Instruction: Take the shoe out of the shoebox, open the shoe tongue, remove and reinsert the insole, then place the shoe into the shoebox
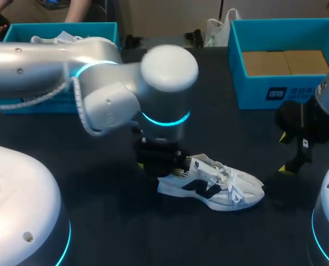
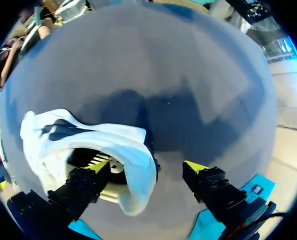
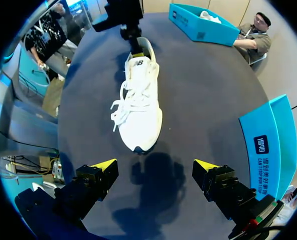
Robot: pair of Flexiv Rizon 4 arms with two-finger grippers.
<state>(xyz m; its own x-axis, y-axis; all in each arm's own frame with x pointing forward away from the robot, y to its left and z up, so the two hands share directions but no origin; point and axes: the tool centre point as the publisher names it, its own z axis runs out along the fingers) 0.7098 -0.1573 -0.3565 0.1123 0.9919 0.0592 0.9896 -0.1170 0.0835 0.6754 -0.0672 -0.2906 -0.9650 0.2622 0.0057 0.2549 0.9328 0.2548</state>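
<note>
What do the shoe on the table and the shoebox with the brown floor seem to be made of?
Shoe: probably synthetic fabric or mesh, matte white with dark side panels and woven-looking laces. Shoebox: likely cardboard, teal outside, with plain brown panels showing inside.

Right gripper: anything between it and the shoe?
Nothing visible. Only bare table lies between the open right gripper and the toe of the shoe, which points toward it. The left gripper is at the heel, the far end, outside that path.
</note>
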